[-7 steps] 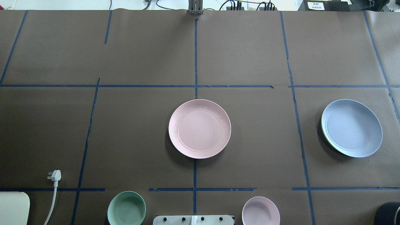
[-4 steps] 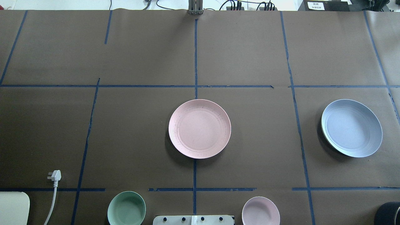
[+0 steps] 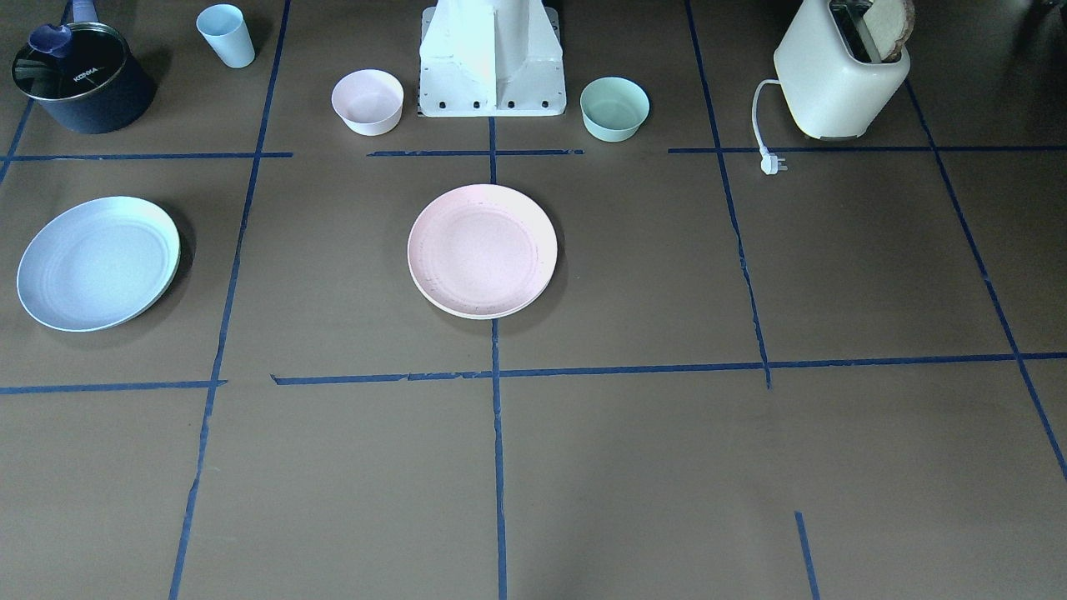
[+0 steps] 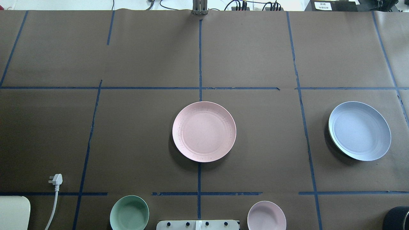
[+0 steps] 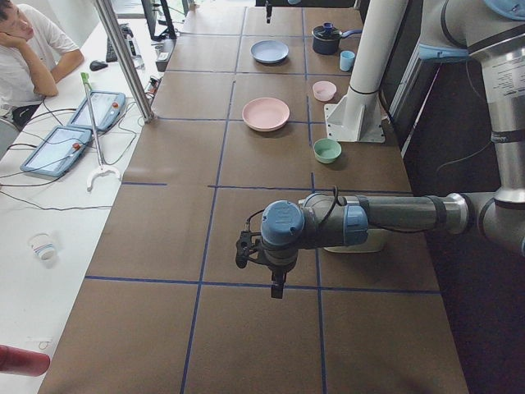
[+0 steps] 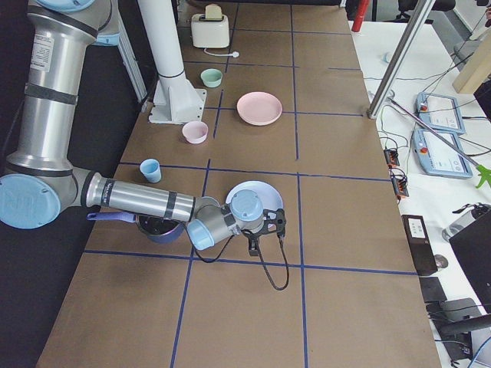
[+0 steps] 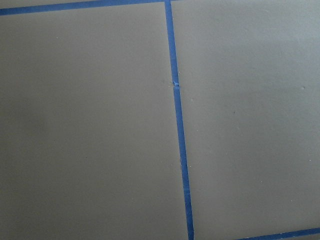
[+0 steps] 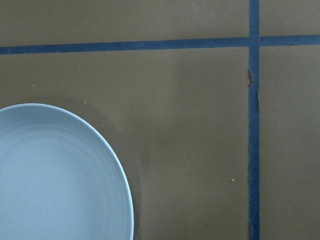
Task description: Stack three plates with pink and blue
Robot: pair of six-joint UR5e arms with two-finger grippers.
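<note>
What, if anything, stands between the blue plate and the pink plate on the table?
Nothing visible does. Between the blue plate and the pink plate lies only brown table cover crossed by one blue tape line. The pink bowl sits nearer the robot's base, off that path.

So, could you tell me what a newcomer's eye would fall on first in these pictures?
Most likely the pink plate, at the centre of the table on a blue tape line, and the blue plate far out on the robot's right. After those, the cream toaster with bread in its slot, close in on the robot's left, and the right arm stretched low by the blue plate.
</note>
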